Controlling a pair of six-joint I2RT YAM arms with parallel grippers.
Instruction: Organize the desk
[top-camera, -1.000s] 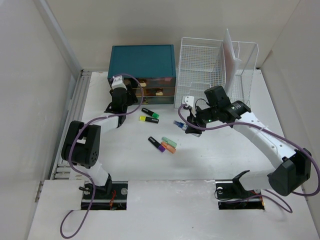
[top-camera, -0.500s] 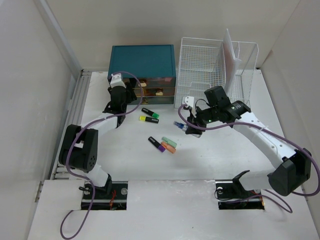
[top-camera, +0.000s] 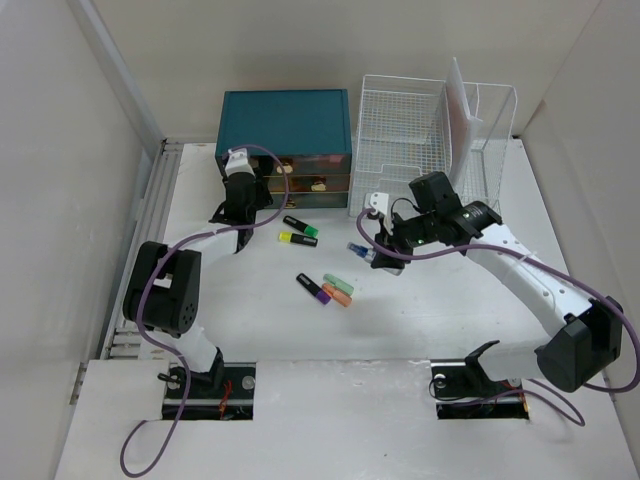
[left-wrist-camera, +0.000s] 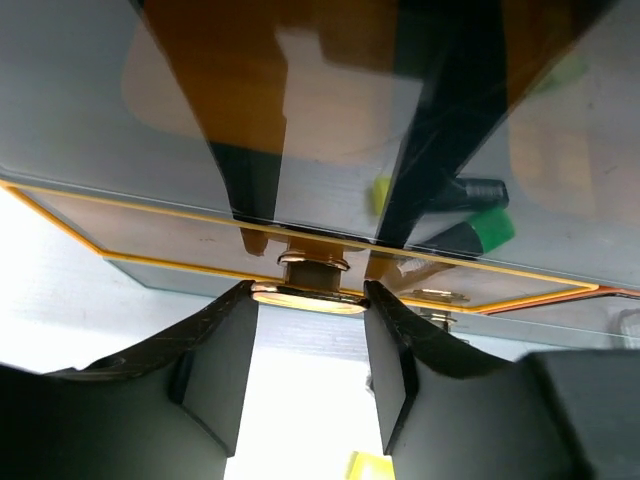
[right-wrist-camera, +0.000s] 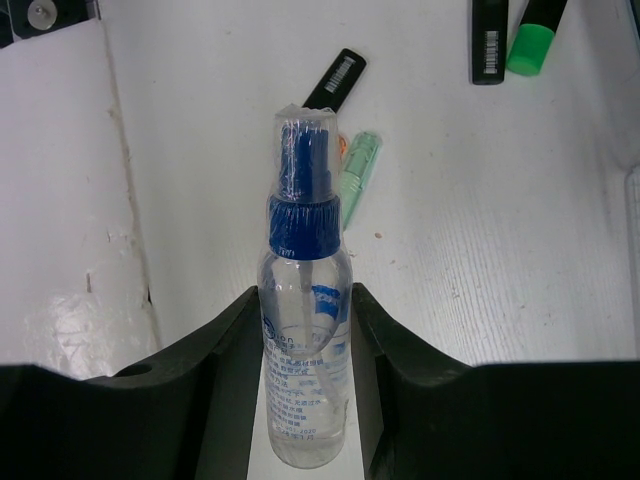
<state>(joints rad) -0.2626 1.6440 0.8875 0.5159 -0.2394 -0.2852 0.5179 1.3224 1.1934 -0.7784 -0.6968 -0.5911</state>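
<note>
The white desk (top-camera: 430, 300) holds several highlighters: green (top-camera: 300, 226), yellow (top-camera: 297, 239), purple (top-camera: 314, 287), and orange with mint (top-camera: 338, 290). My left gripper (top-camera: 262, 188) is at the front of the teal drawer chest (top-camera: 285, 120). In the left wrist view its jaws (left-wrist-camera: 307, 300) are part open around a gold drawer handle (left-wrist-camera: 305, 290). My right gripper (top-camera: 376, 250) is shut on a clear spray bottle with a blue cap (right-wrist-camera: 303, 300) and holds it above the desk. The mint highlighter (right-wrist-camera: 358, 165) lies below it.
A white wire-mesh file rack (top-camera: 430, 130) stands at the back right, beside the chest. Grooved pale rails (top-camera: 150, 230) run along the desk's left side. Walls close in on both sides.
The left arm's elbow has shifted slightly while its gripper stays at the chest front. The right arm and the bottle have not moved.
</note>
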